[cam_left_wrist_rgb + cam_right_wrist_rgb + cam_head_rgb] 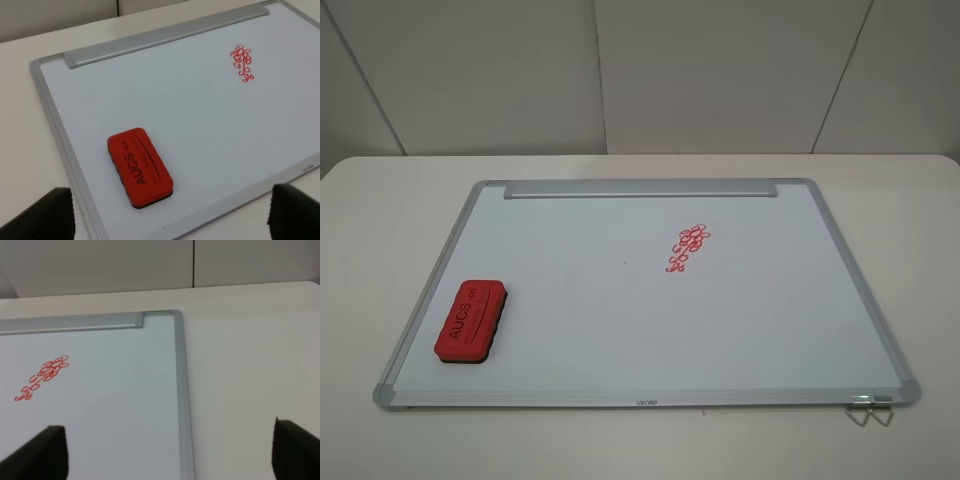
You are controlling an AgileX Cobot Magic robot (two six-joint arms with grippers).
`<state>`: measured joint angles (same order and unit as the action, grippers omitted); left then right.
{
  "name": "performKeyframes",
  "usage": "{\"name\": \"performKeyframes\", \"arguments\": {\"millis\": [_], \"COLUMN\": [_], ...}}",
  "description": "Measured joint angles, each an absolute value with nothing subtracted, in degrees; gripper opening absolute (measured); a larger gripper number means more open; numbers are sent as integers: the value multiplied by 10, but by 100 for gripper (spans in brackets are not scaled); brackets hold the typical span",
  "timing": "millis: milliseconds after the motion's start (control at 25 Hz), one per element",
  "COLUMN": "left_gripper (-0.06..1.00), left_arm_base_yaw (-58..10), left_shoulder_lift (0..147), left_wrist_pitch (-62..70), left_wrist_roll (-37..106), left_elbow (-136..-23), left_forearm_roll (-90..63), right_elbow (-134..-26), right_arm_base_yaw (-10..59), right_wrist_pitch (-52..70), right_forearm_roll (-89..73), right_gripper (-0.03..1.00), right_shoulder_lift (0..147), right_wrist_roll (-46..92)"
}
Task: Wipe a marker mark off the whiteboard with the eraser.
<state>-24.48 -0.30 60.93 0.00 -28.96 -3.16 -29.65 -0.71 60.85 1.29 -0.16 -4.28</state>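
Red block, the eraser (470,320): lying flat on the whiteboard (650,330) by its near-left corner, just inside the left frame edge, with nothing gripping it
Silver-framed whiteboard: lying flat on the pale table (380,200), its tray strip (640,188) running along the far edge
Marker mark: no mark is showing apart from a red cluster of tiny loops (690,246), sitting right of the board's middle towards the far edge and well apart from the eraser
Left gripper (167,215): held up short of the board's near edge, fingers spread wide and holding nothing, with the eraser lying ahead of it
Right gripper (172,452): held up short of the board, facing its right edge, fingers spread wide and holding nothing
Risk, grasp: the fingers may be pushing the eraser along the smooth board instead of closing on it, if they come down off-centre
Risk, board: the unclamped board is likely to be sliding on the table under a hard stroke
Risk, target: a broad stroke may be smearing the loop cluster
Lettering: "AUCS" is reading in black on the eraser's top; the finer print beside it and the small mark on the near frame edge are too small to read
Wire clip (870,410): projecting from the near-right corner
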Motion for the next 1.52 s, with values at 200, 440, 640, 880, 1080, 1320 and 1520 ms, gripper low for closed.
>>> {"name": "performKeyframes", "arguments": {"millis": [200, 440, 640, 880, 1080, 1320, 1520], "left_gripper": [77, 77, 77, 77, 77, 77, 77], "left_arm_base_yaw": [-168, -15, 44, 47, 47, 47, 47], "left_shoulder_lift": [-3, -3, -3, -3, -3, -3, -3], "left_wrist_pitch": [609, 609, 609, 609, 609, 609, 609], "left_wrist_roll": [0, 0, 0, 3, 3, 4, 5], "left_elbow": [-290, -290, -290, -290, -290, -290, -290], "left_forearm_roll": [-33, -33, -33, -33, -33, -32, -32], "right_elbow": [-296, -296, -296, -296, -296, -296, -296], "right_arm_base_yaw": [-7, -7, -7, -7, -7, -7, -7], "right_wrist_pitch": [609, 609, 609, 609, 609, 609, 609], "right_forearm_roll": [13, 13, 13, 13, 13, 13, 13], "right_gripper": [72, 72, 72, 72, 72, 72, 72], "right_shoulder_lift": [-2, -2, -2, -2, -2, -2, -2], "right_wrist_roll": [-43, -43, -43, -43, -43, -43, -43]}}
